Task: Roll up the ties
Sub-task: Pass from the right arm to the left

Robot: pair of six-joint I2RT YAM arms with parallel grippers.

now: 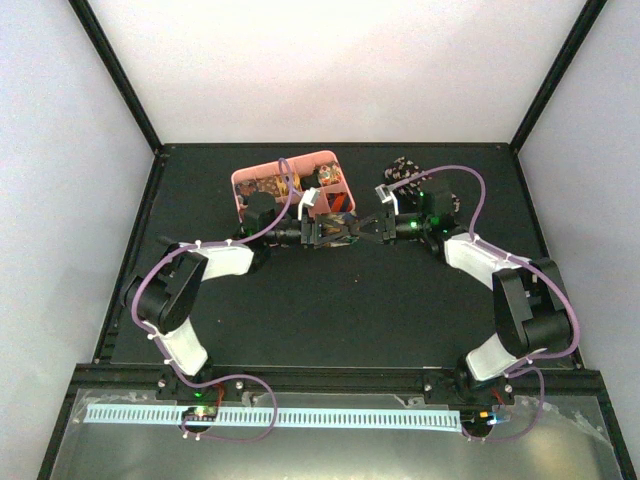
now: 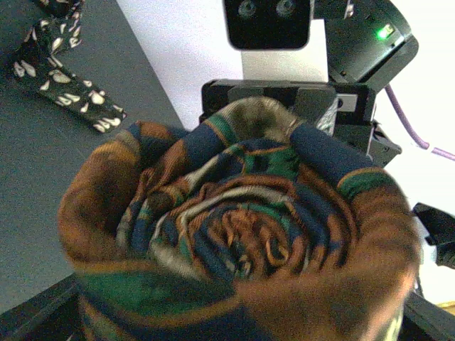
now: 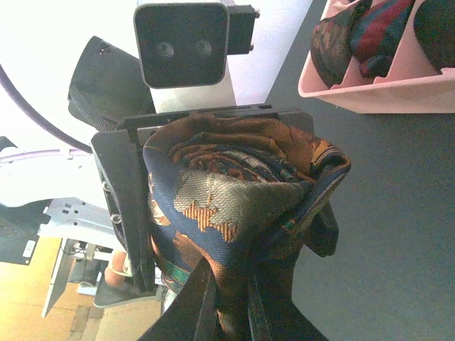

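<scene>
A rolled tie (image 1: pixel 346 229), patterned orange, brown and blue, hangs between my two grippers just in front of the pink tray. My left gripper (image 1: pixel 325 232) clamps the roll across its width. Its fingers (image 3: pixel 128 206) show on either side of the roll (image 3: pixel 234 185) in the right wrist view. The roll's spiral (image 2: pixel 242 227) fills the left wrist view and partly hides the left fingers there. My right gripper (image 3: pixel 229 288) is shut on the roll's outer fabric, and it also shows in the top view (image 1: pixel 378 226). A black tie with white speckles (image 1: pixel 405 167) lies loose at the back, also in the left wrist view (image 2: pixel 64 78).
The pink divided tray (image 1: pixel 243 181) stands at the back left of centre, and rolled ties fill its compartments in the right wrist view (image 3: pixel 384 89). The black table (image 1: pixel 330 310) runs to white walls at the back and sides.
</scene>
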